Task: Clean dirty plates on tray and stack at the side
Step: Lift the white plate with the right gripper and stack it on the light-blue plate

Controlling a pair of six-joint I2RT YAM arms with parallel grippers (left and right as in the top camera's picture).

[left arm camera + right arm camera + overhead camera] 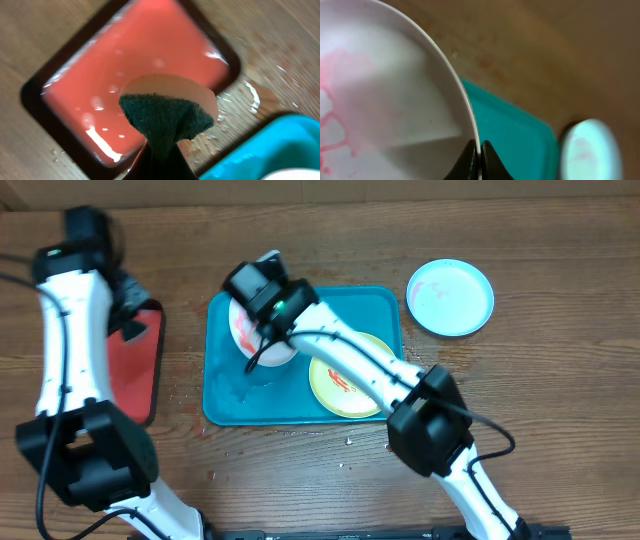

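My right gripper is shut on the rim of the white plate, which has a red-pink smear and is held tilted over the left part of the teal tray. The yellow-green plate with a red smear lies on the tray's right part, partly under the right arm. The light blue plate lies on the table right of the tray. My left gripper is shut on a dark green and tan sponge over the red tray.
The red, dark-rimmed tray sits left of the teal tray and looks wet. Water drops lie on the wooden table around both trays. A corner of the teal tray shows in the left wrist view.
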